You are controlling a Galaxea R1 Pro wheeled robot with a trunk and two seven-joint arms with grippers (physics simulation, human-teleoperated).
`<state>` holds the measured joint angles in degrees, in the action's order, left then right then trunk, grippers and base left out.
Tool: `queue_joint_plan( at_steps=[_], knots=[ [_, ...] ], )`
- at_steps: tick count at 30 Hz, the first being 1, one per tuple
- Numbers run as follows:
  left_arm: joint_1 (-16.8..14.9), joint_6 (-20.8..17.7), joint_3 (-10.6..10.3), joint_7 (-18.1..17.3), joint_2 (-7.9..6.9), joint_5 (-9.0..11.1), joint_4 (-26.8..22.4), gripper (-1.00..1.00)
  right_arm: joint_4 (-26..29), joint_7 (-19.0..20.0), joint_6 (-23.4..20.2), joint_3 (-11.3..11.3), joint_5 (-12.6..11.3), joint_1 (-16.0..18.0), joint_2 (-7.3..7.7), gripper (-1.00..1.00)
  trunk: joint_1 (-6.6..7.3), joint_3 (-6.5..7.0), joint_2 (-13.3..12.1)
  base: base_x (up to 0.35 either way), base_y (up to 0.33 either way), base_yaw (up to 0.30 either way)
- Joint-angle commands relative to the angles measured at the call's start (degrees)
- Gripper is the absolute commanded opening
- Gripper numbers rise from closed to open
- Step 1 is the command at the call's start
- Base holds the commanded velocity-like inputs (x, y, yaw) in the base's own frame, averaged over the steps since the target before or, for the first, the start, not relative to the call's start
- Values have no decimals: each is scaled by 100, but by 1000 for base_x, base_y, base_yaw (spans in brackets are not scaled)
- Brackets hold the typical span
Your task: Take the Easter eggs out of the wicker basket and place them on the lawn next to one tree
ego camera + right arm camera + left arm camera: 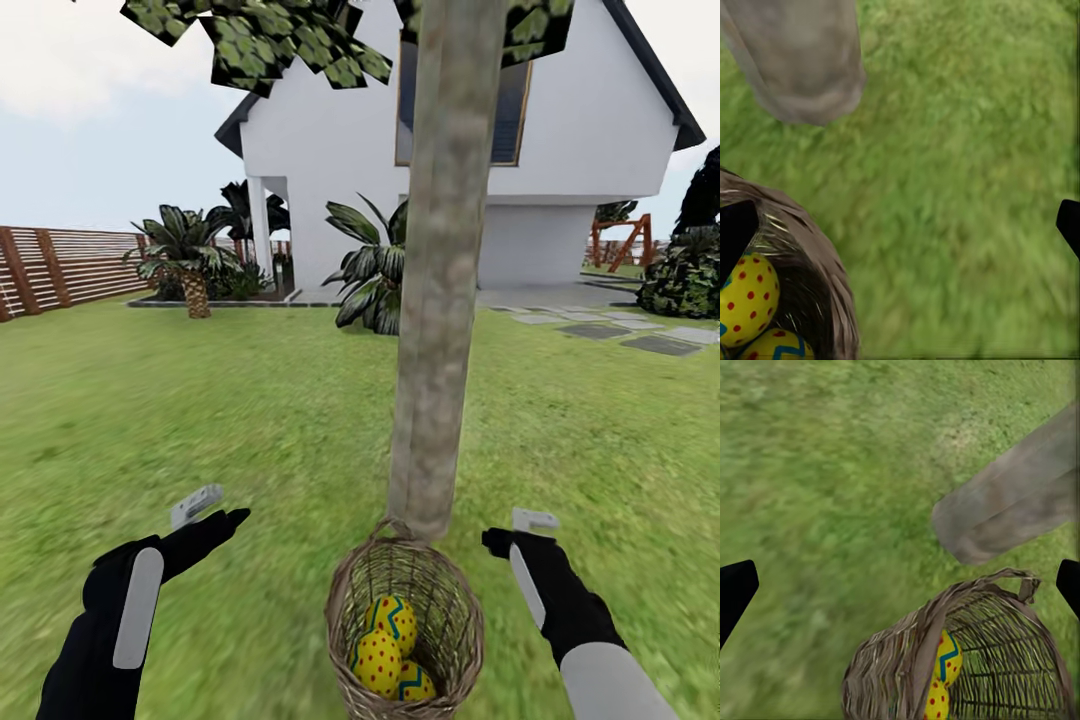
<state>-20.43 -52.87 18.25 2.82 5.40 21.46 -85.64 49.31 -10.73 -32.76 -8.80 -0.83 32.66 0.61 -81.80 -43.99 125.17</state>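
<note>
The lawn is being seen as a wide green ground before the white house. The tree is standing at its middle, and the wicker basket is being kept on the grass just at the trunk's foot. The three Easter eggs are lying inside it. The left gripper and the right gripper are being held above the grass on either side of the basket, both with fingers spread and empty.
</note>
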Motion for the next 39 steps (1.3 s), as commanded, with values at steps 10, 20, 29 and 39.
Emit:
queue_joint_plan(
  at_steps=[10, 20, 29, 39],
  knots=[
    [-5, -21, 12, -15, 5, 63, -6, 100, 933, -26, -443, 3, -15, -433, -148, 100, 1, 1, 3, 0, 56, -19],
    [-5, -21, 12, -18, 5, 69, -6, 100, 961, -26, -443, 126, 10, -439, -289, 100, 1, 18, 3, 0, 316, -47],
    [-5, -21, 12, -16, 8, 66, -6, 100, 958, -26, -442, 127, 13, -439, -289, 100, 1, 77, 3, 0, 295, -199],
    [-5, -30, 12, 8, 5, 69, 3, 100, 959, -26, -424, 127, 13, -441, -289, 100, 1, 146, 3, 0, 31, -211]
  ],
)
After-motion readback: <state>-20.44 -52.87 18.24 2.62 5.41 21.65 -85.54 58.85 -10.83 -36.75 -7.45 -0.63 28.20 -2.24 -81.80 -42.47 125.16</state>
